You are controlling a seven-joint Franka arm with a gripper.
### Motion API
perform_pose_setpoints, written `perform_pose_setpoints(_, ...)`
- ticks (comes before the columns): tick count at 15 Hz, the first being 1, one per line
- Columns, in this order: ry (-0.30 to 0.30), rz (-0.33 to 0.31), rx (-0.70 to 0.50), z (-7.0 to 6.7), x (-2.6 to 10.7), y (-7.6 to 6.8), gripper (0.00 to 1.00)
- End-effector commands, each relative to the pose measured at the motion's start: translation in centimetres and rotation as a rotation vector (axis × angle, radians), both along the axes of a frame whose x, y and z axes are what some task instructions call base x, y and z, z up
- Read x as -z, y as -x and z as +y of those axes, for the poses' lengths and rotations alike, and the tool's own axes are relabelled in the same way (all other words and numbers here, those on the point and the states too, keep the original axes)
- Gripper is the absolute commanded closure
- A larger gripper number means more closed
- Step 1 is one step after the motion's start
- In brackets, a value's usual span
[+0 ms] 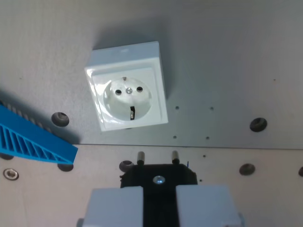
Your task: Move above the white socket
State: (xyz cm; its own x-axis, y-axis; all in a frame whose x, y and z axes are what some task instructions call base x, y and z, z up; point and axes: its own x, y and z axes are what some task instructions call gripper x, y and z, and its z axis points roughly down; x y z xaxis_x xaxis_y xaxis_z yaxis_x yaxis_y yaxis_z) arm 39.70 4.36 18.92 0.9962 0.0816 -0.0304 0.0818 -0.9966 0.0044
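The white socket (128, 92) is lying on the grey tabletop (236, 61), up and toward the wrist view's left of centre, so the approach is looking mostly done but not yet centred. The pincer (158, 187) is gripping a black plug (158, 176) whose 2 pins are pointing toward the socket, just short of it. The camera is looking straight down, so the arm is seemingly hanging vertical.
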Motion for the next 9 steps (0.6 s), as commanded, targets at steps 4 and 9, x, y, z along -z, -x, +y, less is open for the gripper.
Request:
perform_pose_setpoints(4,0.0,-0.091,-0.126,0.9,3.3,0.5,1.0)
perform_pose_setpoints(9,0.009,-0.102,-0.146,1.3,5.4,0.8,1.0)
